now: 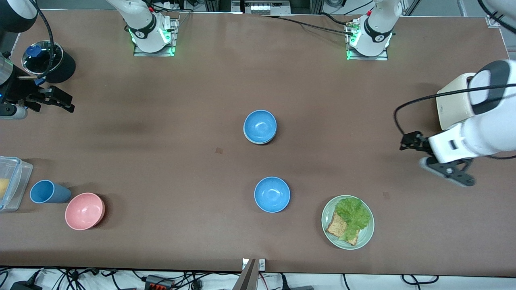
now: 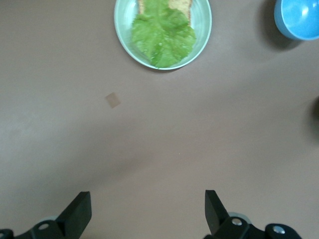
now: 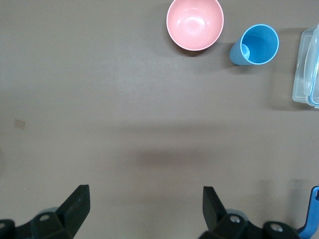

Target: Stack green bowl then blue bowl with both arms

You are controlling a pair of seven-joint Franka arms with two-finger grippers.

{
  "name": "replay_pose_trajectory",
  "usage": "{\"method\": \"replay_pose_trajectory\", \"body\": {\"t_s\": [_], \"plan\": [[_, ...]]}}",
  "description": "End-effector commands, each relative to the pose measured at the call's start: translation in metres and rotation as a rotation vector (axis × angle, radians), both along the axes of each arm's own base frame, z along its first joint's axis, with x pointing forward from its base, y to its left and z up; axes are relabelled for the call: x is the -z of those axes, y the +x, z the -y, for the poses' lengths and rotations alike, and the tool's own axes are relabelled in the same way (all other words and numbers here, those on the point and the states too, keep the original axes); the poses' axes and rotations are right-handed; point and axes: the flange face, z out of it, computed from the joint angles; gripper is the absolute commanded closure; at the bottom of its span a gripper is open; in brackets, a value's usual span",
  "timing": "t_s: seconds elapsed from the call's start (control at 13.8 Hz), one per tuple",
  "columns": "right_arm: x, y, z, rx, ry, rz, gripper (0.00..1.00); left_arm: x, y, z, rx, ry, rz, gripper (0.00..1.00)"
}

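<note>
Stack: a blue bowl (image 1: pixel 260 126) sits near the table's centre, nested in another bowl of which only a thin pale rim shows beneath it; cannot tell that rim's colour for certain, so the green bowl is not positively identified.
Second blue bowl (image 1: pixel 272 194): alone on the table, nearer the front camera than the stack, upright, apart from everything; its edge shows in a corner of the left wrist view (image 2: pixel 299 17).
Left gripper (image 1: pixel 453 171): over bare table near the edge at the left arm's end, fingers spread wide with nothing between them; the wrist view shows both fingertips well apart above bare brown surface (image 2: pixel 144 211).
Right gripper (image 1: pixel 60 100): over bare table near the edge at the right arm's end, fingers spread wide, holding nothing (image 3: pixel 144 209).
Plate (image 1: pixel 365 237): pale green, with bread and lettuce, near the front edge, toward the left arm's end from the second blue bowl.
Pink bowl (image 1: pixel 84 210): near the front edge toward the right arm's end, just beside a blue cup (image 1: pixel 46 191) standing upright.
Clear container (image 1: pixel 12 183): at the edge at the right arm's end, beside the cup.
Black pot (image 1: pixel 48 62): near the corner by the right arm's base.
Cream appliance (image 1: pixel 453 104): at the edge at the left arm's end, partly hidden by the left arm.
</note>
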Motion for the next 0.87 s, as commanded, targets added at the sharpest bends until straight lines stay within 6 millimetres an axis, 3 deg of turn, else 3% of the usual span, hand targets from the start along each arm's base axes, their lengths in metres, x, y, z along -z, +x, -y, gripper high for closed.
{"method": "replay_pose_trajectory", "body": {"t_s": [0.0, 0.22, 0.44, 0.58, 0.65, 0.8], "plan": [[-0.003, 0.001, -0.003, 0.001, 0.007, 0.005, 0.0, -0.05, -0.025, -0.01, -0.06, 0.011, 0.01, 0.0], [-0.004, 0.001, -0.001, 0.004, 0.007, 0.011, 0.0, -0.089, -0.044, -0.016, -0.098, 0.038, 0.059, 0.0], [-0.01, 0.002, 0.003, 0.005, 0.007, 0.017, 0.0, -0.087, -0.075, -0.016, -0.326, 0.051, 0.023, 0.0], [-0.013, 0.003, 0.004, 0.002, 0.006, 0.022, 0.0, -0.092, -0.092, -0.009, -0.347, 0.047, 0.042, 0.0], [-0.013, 0.003, 0.003, 0.002, 0.008, 0.022, 0.0, -0.097, -0.094, 0.009, -0.319, 0.045, 0.056, 0.0], [-0.013, 0.003, 0.004, -0.005, 0.006, 0.021, 0.0, -0.097, -0.097, 0.017, -0.324, 0.048, 0.046, 0.0]]}}
